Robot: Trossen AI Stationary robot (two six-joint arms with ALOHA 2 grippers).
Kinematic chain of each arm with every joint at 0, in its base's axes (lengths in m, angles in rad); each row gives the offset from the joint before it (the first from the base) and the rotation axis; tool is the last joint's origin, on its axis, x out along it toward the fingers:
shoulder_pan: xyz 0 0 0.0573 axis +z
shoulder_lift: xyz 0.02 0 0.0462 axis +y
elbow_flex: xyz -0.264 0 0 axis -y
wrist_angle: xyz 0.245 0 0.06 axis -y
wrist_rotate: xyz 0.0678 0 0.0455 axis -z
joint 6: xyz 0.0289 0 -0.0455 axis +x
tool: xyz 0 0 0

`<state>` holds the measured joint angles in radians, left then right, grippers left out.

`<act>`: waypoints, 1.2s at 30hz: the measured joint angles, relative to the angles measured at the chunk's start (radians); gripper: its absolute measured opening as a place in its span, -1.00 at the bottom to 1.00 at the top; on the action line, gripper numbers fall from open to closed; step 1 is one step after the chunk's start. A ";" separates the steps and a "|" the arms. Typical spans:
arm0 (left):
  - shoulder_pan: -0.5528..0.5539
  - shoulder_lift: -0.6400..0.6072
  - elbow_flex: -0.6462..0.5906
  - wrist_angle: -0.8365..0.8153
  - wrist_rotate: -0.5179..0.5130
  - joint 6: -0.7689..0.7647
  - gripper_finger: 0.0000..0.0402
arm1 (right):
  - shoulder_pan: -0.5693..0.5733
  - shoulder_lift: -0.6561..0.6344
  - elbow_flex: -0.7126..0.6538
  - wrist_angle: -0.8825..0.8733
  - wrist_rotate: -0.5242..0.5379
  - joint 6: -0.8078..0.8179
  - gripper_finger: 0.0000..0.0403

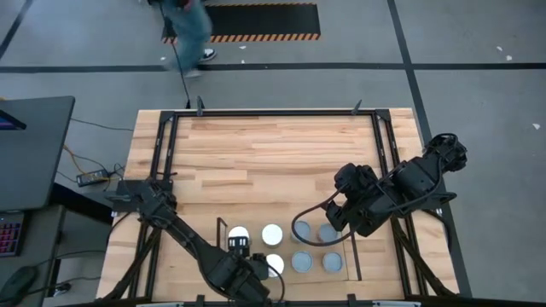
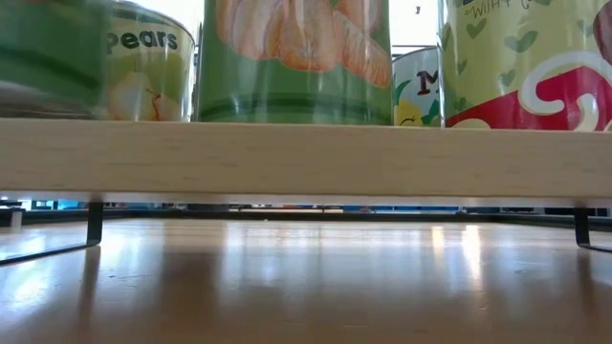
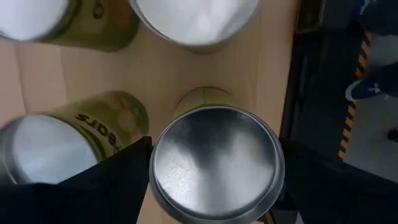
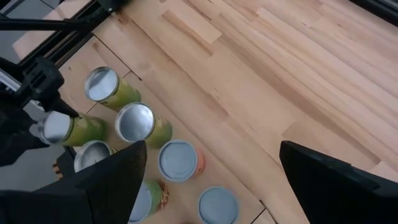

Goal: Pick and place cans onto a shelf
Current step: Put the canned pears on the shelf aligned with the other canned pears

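Seven cans (image 1: 302, 261) show from above at the table's near edge: three with bright white tops and four with dull grey-blue ones. They stand in two rows on the light-wood shelf (image 1: 288, 247), which the low view shows raised on thin black legs. An eighth can (image 3: 214, 165), grey-topped, sits between the left gripper's (image 1: 249, 271) two fingers, which close against its sides at the shelf's left end. Its wrist hides that can from above. Just beyond the grey-topped cans, the right gripper (image 1: 341, 217) hovers spread wide and empty, partly covering one can. Farther off lie bare table (image 1: 273, 162) boards inside a black frame (image 1: 273, 112). Past the table, a person's legs (image 1: 192, 30) cross the floor beside a hazard-striped mat (image 1: 264, 21).
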<state>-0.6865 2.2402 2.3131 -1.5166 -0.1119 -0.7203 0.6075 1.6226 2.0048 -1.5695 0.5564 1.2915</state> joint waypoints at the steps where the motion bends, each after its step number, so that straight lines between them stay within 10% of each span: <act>1: 0.000 0.000 0.000 -0.001 0.002 0.005 0.61 | 0.000 0.000 0.000 0.001 0.000 0.000 0.86; 36: 0.017 0.000 -0.032 0.009 0.020 0.011 0.76 | -0.001 0.000 0.000 0.027 0.000 0.023 0.86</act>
<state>-0.6695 2.2402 2.2808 -1.5079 -0.0917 -0.7097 0.6067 1.6222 2.0048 -1.5421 0.5564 1.3148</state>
